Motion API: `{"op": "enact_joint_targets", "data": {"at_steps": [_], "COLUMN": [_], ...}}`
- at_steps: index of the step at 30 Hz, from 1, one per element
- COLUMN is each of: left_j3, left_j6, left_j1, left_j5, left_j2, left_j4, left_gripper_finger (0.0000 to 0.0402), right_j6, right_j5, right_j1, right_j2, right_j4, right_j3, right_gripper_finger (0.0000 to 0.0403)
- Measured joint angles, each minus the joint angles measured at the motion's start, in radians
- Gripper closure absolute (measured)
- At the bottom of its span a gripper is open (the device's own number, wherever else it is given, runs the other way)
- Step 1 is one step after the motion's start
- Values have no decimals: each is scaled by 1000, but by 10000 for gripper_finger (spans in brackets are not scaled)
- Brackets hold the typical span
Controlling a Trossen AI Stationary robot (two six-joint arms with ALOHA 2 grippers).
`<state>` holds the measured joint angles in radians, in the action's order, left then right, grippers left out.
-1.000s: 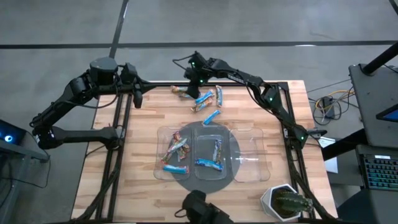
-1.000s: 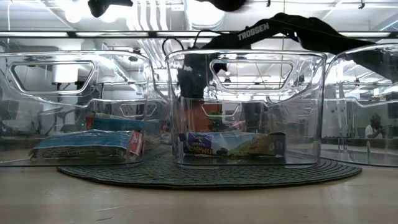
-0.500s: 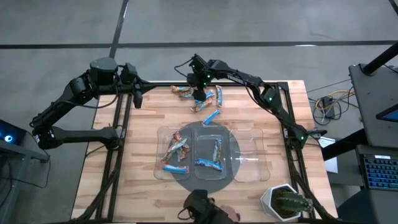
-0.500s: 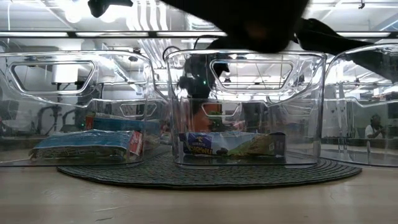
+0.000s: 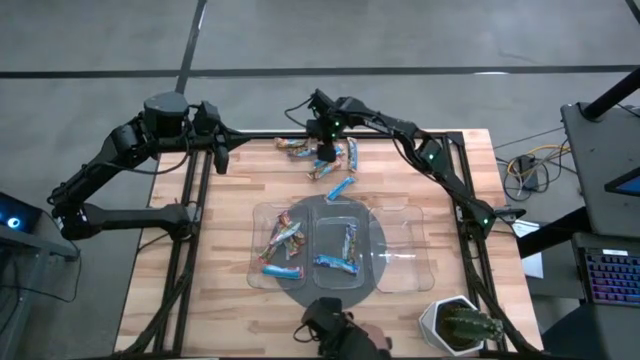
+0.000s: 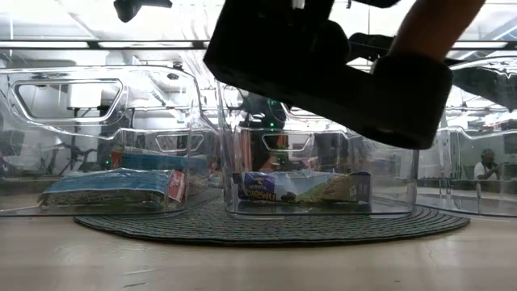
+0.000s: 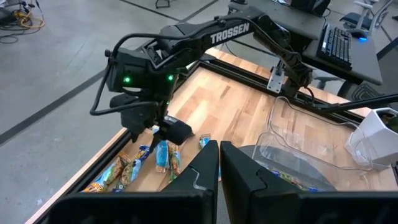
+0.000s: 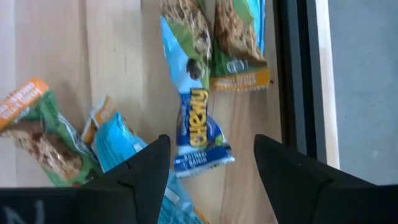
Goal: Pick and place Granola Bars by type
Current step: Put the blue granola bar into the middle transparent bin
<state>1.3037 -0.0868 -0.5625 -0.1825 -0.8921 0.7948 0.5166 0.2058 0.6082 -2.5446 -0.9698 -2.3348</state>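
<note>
- High view: the right claw (image 5: 326, 153) hangs over a loose cluster of Granola Bars (image 5: 330, 163) at the far middle of the wooden tabletop (image 5: 230, 210), its fingers spread and nothing between them.
- Right wrist view: the two dark fingers (image 8: 140, 171) stand apart on either side of a blue-wrapped bar (image 8: 196, 124) lying flat on the wood; green-and-orange bars (image 8: 239, 37) lie just beside it, near the black frame rail (image 8: 298, 74).
- High view: the left claw (image 5: 221, 160) waits at the far left edge of the tabletop, well apart from the bars; its fingers are pressed together, as the left wrist view shows.
- High view: three clear trays (image 5: 335, 245) sit side by side on a round dark mat (image 5: 335, 290) near the front. The left tray holds several mixed-colour bars (image 5: 282, 240), the middle tray holds blue ones (image 5: 338, 262), and the right tray shows no bars.
- Low view: a large dark object (image 6: 323, 65) blocks the upper part of the picture; what it is cannot be told.
- High view: a white pot with a plant (image 5: 460, 325) stands at the front right corner.
</note>
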Motion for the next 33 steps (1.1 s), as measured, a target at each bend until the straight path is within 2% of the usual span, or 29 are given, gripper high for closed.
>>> {"op": "enact_joint_targets", "data": {"at_steps": [13, 28, 33], "left_j3": [0, 0, 0], "left_j6": [-17, -23, -23], "left_j1": [0, 0, 0], "left_j5": [0, 0, 0], "left_j2": [0, 0, 0], "left_j4": [0, -1, -1], "left_gripper_finger": [402, 402, 402], "right_j6": [43, 44, 66], "right_j5": [4, 4, 3], "right_j1": [0, -1, -1], "right_j2": [0, 1, -1], "right_j4": [-20, 39, 39], "right_j3": [16, 62, 67], "right_gripper_finger": [193, 193, 205]}}
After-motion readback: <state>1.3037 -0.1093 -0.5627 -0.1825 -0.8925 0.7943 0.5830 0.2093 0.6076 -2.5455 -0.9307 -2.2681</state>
